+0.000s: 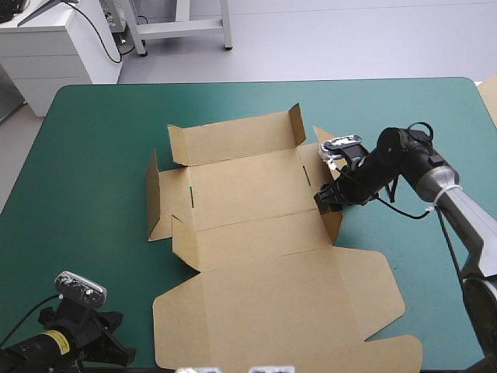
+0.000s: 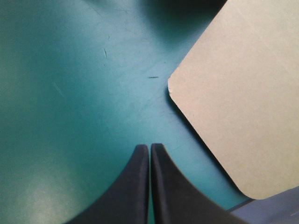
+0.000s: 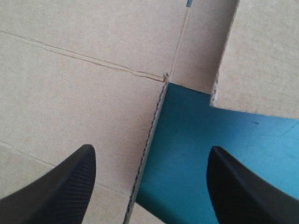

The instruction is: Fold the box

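The brown box (image 1: 248, 233) lies in the middle of the teal-green table, its far and left walls partly raised and its big lid flat toward the near edge. At the box's right side my right gripper (image 1: 326, 198) hovers low by the right flap. Its wrist view shows the right gripper (image 3: 149, 182) open, straddling an upright board edge (image 3: 147, 140). My left gripper (image 1: 116, 353) rests at the near left corner of the table. There the left gripper (image 2: 149, 154) is shut, with a rounded lid flap (image 2: 238, 98) just ahead and to one side.
Bare teal-green cover (image 1: 93, 171) stretches to the left of the box and along the far edge. A pale corner of more board (image 1: 489, 93) shows at the table's right edge.
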Available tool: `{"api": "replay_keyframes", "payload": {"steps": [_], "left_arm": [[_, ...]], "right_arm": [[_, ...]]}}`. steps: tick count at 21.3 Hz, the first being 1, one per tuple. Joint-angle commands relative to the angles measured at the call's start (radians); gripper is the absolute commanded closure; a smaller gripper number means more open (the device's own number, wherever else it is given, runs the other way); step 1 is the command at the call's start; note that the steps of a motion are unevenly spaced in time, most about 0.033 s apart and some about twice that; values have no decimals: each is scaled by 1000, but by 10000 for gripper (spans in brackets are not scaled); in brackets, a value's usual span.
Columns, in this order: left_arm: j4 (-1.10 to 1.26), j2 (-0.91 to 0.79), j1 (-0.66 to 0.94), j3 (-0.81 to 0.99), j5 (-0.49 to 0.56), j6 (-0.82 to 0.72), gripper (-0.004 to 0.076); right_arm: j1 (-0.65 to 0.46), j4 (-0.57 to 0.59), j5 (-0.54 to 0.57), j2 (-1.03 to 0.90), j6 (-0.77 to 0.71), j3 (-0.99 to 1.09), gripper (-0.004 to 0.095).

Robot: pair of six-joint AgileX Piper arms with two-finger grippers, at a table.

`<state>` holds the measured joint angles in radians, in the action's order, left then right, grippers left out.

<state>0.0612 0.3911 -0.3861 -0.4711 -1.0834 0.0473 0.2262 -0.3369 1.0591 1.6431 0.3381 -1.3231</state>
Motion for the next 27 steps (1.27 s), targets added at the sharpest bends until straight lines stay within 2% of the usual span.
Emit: {"api": "replay_keyframes", "payload": {"steps": [1, 4, 8, 9, 10, 11, 12, 13, 19, 21, 27], "left_arm": [[7, 11, -5, -23, 45, -3, 731], [7, 11, -5, -23, 45, -3, 731], [7, 11, -5, -23, 45, -3, 731], [7, 11, -5, -23, 45, -3, 731], [7, 11, -5, -23, 45, -3, 731], [7, 11, -5, -23, 45, -3, 731], [7, 11, -5, -23, 45, -3, 731], [7, 11, -5, -23, 45, -3, 731], [7, 11, -5, -23, 45, -3, 731], [7, 11, -5, -23, 45, -3, 731], [7, 11, -5, -23, 45, -3, 731]], "right_arm": [[2, -31, -2, -11, 1, -29, 280], [2, -38, 2, 14, 1, -29, 306], [2, -44, 5, 47, 1, -29, 482], [2, -44, 5, 46, 14, -29, 586], [2, -44, 5, 46, 16, -29, 633], [2, -44, 2, 46, 35, -29, 774], [2, -47, -1, 46, 48, -29, 813], [2, -62, -6, 46, 76, -29, 932], [2, -47, -14, 46, 143, -114, 927], [2, -21, -14, 48, 234, -215, 927], [2, -11, -14, 61, 463, -330, 928]]}}
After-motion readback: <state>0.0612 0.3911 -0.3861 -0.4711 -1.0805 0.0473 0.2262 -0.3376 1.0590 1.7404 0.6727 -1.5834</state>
